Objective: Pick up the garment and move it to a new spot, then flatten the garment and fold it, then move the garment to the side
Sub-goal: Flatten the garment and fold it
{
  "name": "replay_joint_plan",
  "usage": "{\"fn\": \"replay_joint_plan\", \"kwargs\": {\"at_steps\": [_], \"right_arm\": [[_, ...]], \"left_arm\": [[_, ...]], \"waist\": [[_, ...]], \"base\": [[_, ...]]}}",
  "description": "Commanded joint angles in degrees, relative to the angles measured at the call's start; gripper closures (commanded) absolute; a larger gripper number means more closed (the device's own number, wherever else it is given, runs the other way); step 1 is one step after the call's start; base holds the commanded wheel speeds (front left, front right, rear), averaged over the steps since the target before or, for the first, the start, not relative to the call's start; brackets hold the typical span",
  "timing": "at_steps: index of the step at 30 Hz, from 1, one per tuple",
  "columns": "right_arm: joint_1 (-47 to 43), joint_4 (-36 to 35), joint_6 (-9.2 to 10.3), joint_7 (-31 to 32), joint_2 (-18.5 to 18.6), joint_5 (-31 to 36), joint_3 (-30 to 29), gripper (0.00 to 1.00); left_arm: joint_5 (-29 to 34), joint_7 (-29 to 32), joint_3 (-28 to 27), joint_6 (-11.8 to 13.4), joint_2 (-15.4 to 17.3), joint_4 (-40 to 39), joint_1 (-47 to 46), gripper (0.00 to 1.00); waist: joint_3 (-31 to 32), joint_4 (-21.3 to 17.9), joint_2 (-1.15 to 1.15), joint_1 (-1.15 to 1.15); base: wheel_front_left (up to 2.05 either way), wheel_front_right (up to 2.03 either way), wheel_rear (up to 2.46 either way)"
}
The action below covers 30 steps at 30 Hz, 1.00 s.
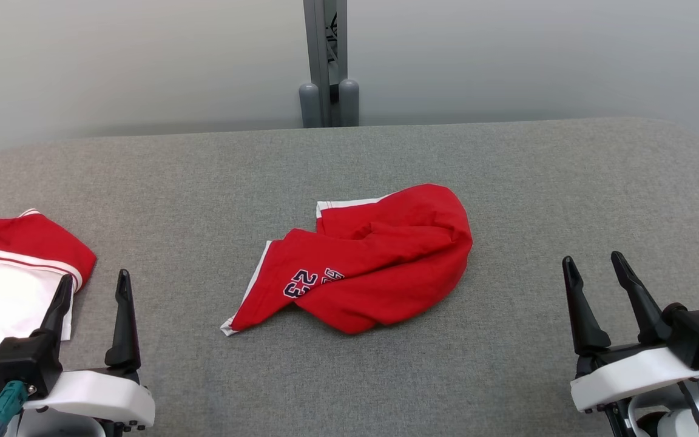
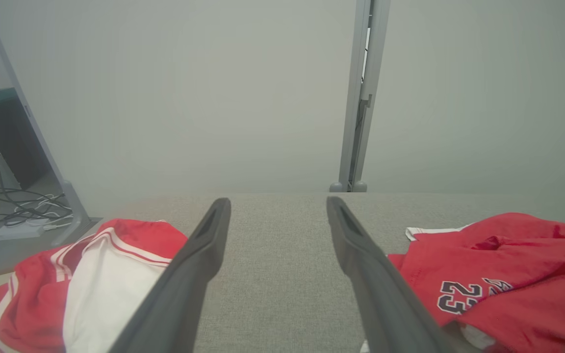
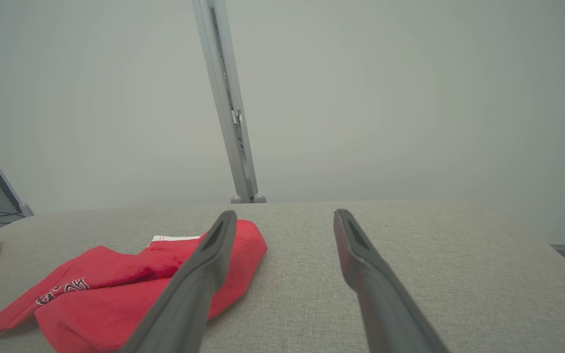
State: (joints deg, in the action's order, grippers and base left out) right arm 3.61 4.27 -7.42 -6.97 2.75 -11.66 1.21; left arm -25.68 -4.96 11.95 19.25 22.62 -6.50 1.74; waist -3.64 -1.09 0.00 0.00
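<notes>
- Grey cloth-covered table [image 1: 507, 182] spans the head view, with a pale wall and a grey post [image 1: 325, 60] behind it; the red garment [image 1: 374, 261] lies crumpled in the middle of the frame, its white trim and a number showing toward its lower left.
- The left gripper [image 1: 96, 277] sits at the lower left, fingers spread wide and empty; the right gripper [image 1: 593, 258] sits at the lower right, equally spread and empty; both are well apart from the red garment.
- A second garment [image 1: 10, 273], red and white, lies at the left edge of the frame, just beside the left gripper; a careless reach from that side could likely snag it or take it instead.
- The red garment is bunched in several layers; a pinch on the heap may catch only the top fold, so the cloth would unroll and slip as it lifts; a pinch too deep may gather everything into a tighter knot, making the flattening harder.
- The table covering looks rough; dragging rather than lifting could make the cloth drag and bunch further.
- Which edges are hems or sleeves cannot be told from the heap; a wrong guess could leave it twisted when spread.
- The left side is partly taken; setting the folded piece there risks overlap with the second garment.
</notes>
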Motion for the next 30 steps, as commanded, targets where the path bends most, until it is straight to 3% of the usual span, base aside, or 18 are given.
{"fn": "replay_joint_plan", "kwargs": {"at_steps": [1,8,11,20,30], "right_arm": [[0.3,-0.3,-0.13,0.4,0.3,0.2,-0.2,0.0],[0.5,-0.4,-0.13,0.4,0.3,0.0,-0.1,0.0],[0.7,-0.7,-0.13,0.4,0.3,0.0,-0.2,0.0],[3.1,-1.2,-0.13,0.2,0.3,-0.2,2.8,0.0],[4.3,0.4,-0.12,-1.5,0.3,-1.5,3.4,0.0]], "left_arm": [[-0.1,0.1,0.0,0.4,0.3,-0.1,0.2,0.0],[0.2,0.6,0.7,0.7,0.1,-0.5,-0.5,0.0],[0.4,1.6,1.9,-0.4,0.3,-0.2,-2.1,0.0],[-2.2,10.2,10.4,-9.2,-0.7,10.0,-9.1,0.0],[-3.9,12.3,12.4,-13.8,-1.1,23.3,-13.9,0.0]], "waist": [[0.1,0.0,0.0,0.0],[0.1,-0.2,0.0,0.0],[-0.5,-0.4,0.0,0.0],[-4.2,-4.1,0.0,0.0],[-7.2,-7.5,0.0,0.0]], "base": [[0.0,0.0,0.0],[0.0,0.0,0.0],[0.0,0.0,0.0],[0.0,0.0,0.0],[0.0,0.0,0.0]]}}
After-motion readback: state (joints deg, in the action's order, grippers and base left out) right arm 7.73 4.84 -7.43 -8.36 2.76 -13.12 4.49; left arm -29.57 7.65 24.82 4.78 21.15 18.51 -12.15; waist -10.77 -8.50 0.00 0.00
